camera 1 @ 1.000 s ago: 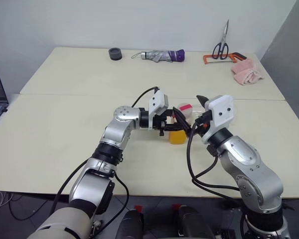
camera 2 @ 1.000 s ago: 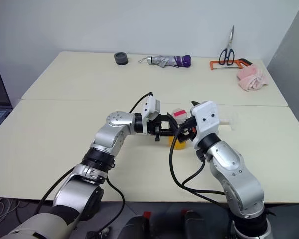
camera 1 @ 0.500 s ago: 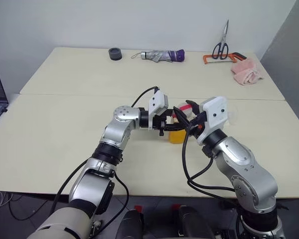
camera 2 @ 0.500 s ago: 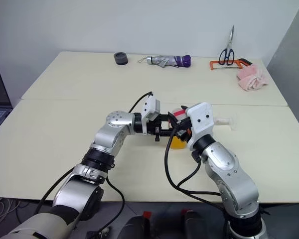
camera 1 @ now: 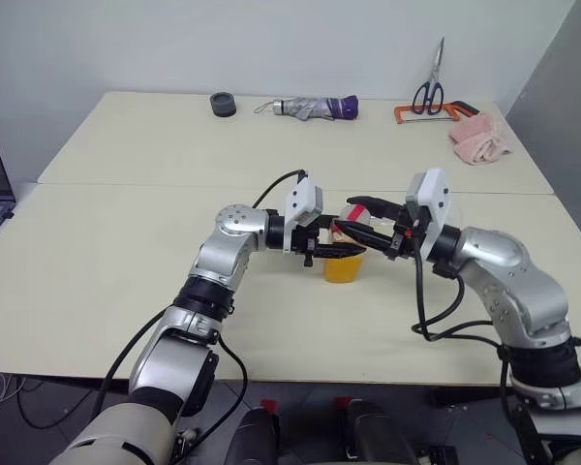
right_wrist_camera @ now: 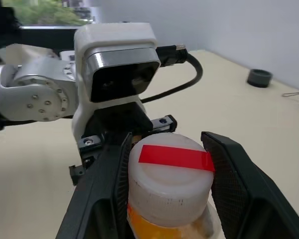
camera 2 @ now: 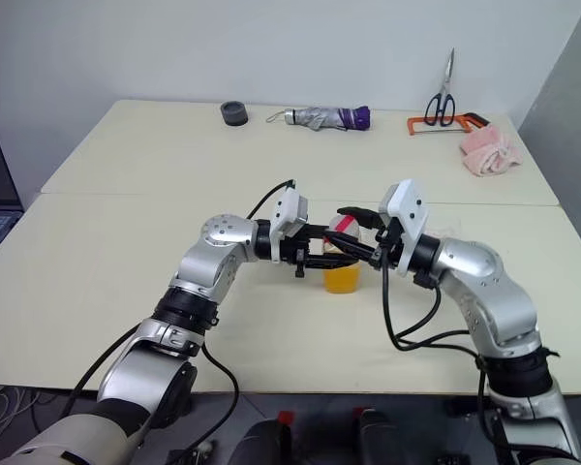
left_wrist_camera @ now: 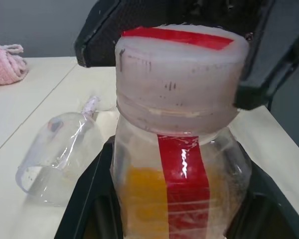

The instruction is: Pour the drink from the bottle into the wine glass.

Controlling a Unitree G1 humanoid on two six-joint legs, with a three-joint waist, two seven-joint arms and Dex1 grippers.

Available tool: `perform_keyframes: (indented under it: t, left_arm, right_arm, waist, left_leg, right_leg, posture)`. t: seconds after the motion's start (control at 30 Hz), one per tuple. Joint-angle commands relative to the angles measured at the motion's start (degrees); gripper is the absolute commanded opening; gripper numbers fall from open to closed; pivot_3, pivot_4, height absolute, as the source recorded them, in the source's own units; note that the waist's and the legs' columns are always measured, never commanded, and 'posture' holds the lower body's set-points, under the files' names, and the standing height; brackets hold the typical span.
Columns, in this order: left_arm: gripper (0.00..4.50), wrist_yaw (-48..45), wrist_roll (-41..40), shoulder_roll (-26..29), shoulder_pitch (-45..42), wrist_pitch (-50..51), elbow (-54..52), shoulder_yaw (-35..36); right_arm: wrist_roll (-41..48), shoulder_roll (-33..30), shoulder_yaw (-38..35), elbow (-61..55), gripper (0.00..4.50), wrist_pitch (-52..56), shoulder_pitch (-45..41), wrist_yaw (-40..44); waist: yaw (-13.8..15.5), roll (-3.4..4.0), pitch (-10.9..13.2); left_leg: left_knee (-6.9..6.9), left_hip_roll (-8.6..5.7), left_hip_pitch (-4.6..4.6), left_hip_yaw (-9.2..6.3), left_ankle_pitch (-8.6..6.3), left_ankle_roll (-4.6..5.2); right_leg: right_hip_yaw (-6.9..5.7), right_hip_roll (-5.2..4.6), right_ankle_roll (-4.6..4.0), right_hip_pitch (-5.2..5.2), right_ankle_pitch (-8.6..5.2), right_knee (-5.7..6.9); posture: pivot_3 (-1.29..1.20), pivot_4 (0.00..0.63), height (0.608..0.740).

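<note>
Now the left gripper [camera 1: 341, 250] is clamped on the body of the bottle [camera 1: 345, 258], its black fingers [left_wrist_camera: 84, 209] pressed against both sides of the clear plastic just below the neck. The bottle is held upright above the table [camera 1: 126, 242], and the drink [camera 1: 343, 268] fills its lower part, orange-yellow behind a red strip that runs down the front. Its cap [right_wrist_camera: 170, 177] is white with a red band across the top and sits on the neck. The right gripper [right_wrist_camera: 170, 164] reaches in from the opposite side, level with the cap, one finger [right_wrist_camera: 109, 189] on each side of it; the fingers sit close against the cap, though full contact is hard to confirm. Just beyond the bottle, on the far side from the left gripper, the wine glass [left_wrist_camera: 57, 159] lies on its side on the table, its open bowl turned toward the bottle.
</note>
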Motion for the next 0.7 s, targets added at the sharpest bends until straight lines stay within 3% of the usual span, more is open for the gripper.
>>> perform_keyframes:
  t: [0.03,0.27,0.3,0.5,0.7]
  left_arm:
    - [1.92,-0.4,-1.3,0.3,-2.3,-0.2,-3.6,1.1]
    - [1.91,0.0,-1.5,0.4,-1.9,0.2,-4.0,1.4]
    - [1.9,0.0,-1.5,0.5,-1.9,0.2,-4.0,1.4]
    - [1.9,0.1,-1.5,0.6,-2.1,0.2,-3.7,1.5]
    - [1.9,-0.2,-1.3,0.1,-2.6,-0.3,-2.6,1.2]
  right_arm:
    - [1.1,-1.5,-2.6,1.7,1.88,-0.1,-0.9,1.8]
    - [2.6,-0.7,-6.7,-5.0,4.33,0.5,1.1,-4.4]
    - [2.9,-0.8,-7.0,-6.5,4.5,0.8,1.8,-5.2]
    - [1.2,0.4,-5.0,-22.5,4.5,4.0,9.5,-14.5]
    - [-5.2,3.5,0.3,-25.4,4.5,4.2,10.0,-22.3]
  waist:
    - [0.0,0.0,0.0]
    - [0.1,0.0,0.0]
    - [0.1,0.0,0.0]
    - [0.1,0.0,0.0]
    - [0.0,0.0,0.0]
  left_leg:
    - [0.0,-0.01,-0.01,0.0,0.0,0.0]
    - [0.02,-0.01,-0.02,-0.02,0.0,0.0]
    - [0.02,-0.01,-0.03,-0.03,0.0,0.0]
    - [0.02,-0.01,-0.05,-0.06,0.0,0.0]
    - [0.07,-0.02,0.01,-0.04,0.01,-0.02]
  right_leg:
    - [0.0,-0.02,0.0,0.0,0.0,0.0]
    - [0.0,-0.04,0.0,0.0,0.0,0.02]
    - [-0.01,-0.04,0.0,0.0,0.0,0.02]
    - [0.0,-0.05,0.0,-0.01,0.0,0.02]
    - [0.02,-0.02,0.01,-0.01,-0.01,0.13]
  posture:
    - [0.0,0.15,0.74]
    - [0.0,0.15,0.74]
    - [0.0,0.15,0.74]
    - [0.0,0.15,0.74]
    - [0.0,0.15,0.74]
